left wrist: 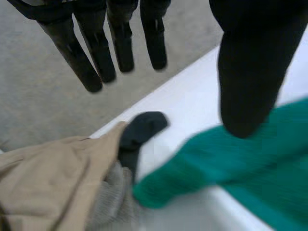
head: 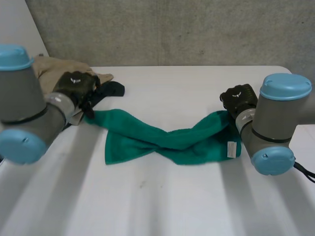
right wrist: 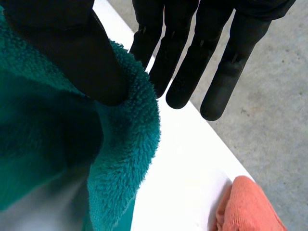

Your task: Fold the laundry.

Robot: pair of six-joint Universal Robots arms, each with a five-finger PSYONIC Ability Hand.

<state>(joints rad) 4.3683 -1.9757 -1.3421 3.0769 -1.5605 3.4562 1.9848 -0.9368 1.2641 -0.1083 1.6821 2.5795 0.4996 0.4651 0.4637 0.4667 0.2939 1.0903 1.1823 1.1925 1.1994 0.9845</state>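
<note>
Green towel [head: 167, 142] lay twisted on the surface [head: 172, 206], long axis running hand to hand. Right hand [head: 238, 98] pinched its right end between thumb and straight fingers [right wrist: 180, 72]. Left hand [head: 74, 86] was straight-fingered and empty, the towel's left end just below its thumb.

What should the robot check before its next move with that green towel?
1. Green towel lying flat: not ok, twisted in the middle.
2. Left hand gripping the towel: not ok, fingers straight, thumb above it.
3. Right hand gripping the towel: ok.
4. Other laundry clear of the towel: not ok, beige garment and dark cloth lie close beside its corner.
5. Room on the table in front of the towel: ok.
</note>
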